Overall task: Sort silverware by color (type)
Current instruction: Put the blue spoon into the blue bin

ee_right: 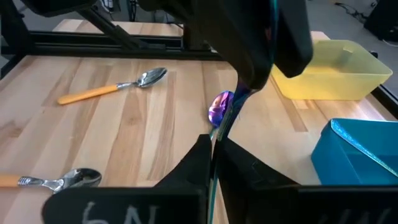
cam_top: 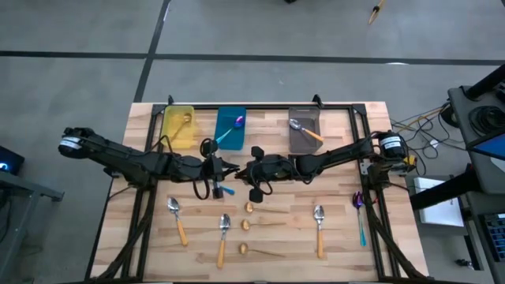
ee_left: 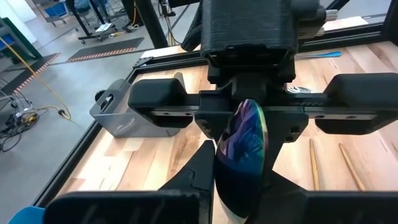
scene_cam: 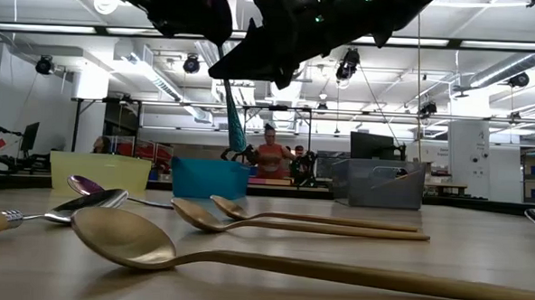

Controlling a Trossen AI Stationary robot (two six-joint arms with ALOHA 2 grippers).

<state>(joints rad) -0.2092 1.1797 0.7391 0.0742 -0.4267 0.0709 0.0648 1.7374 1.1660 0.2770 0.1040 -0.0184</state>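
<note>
Above mid-table, the left gripper [cam_top: 215,168] and right gripper [cam_top: 243,171] met — both clamped on one purple spoon [ee_left: 244,146], its teal handle [scene_cam: 233,121] hanging down

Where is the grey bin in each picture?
High view: grey bin rightmost of three, at the far edge.
Low view: far back, right of the blue bin.
Left wrist view: at the edge of the table.
Right wrist view: not in it.
Shared landmark: the raised purple spoon, in all four.
</note>
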